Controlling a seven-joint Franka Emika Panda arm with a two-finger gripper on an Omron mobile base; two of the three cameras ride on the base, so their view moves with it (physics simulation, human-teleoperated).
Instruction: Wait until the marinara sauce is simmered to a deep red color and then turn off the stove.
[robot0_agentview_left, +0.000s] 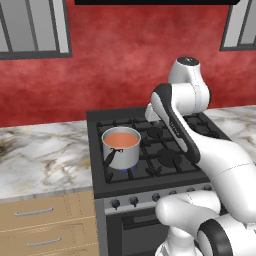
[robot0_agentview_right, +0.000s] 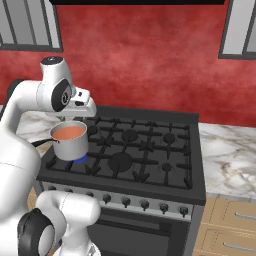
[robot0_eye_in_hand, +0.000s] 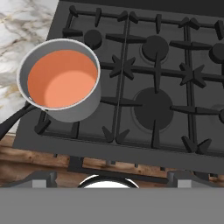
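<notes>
The arm's wrist is blocking the stove's (robot0_agentview_left: 165, 150) back right corner in the left base view, and the saucepan's (robot0_eye_in_hand: 81, 107) black handle (robot0_eye_in_hand: 13, 120) is getting cut off at the hand view's left edge. The gripper (robot0_eye_in_hand: 109, 177) is hanging over the stove's front edge with its dark fingertips (robot0_eye_in_hand: 41, 178) sitting wide apart at the bottom of the hand view, touching nothing. The marinara sauce (robot0_eye_in_hand: 61, 78) is looking like a smooth pale orange-red disc inside the shiny steel saucepan on the front left burner, with a blue flame (robot0_agentview_left: 122, 171) glowing under it, cast-iron grates around it, and marble counter (robot0_agentview_left: 45, 155) on the left.
</notes>
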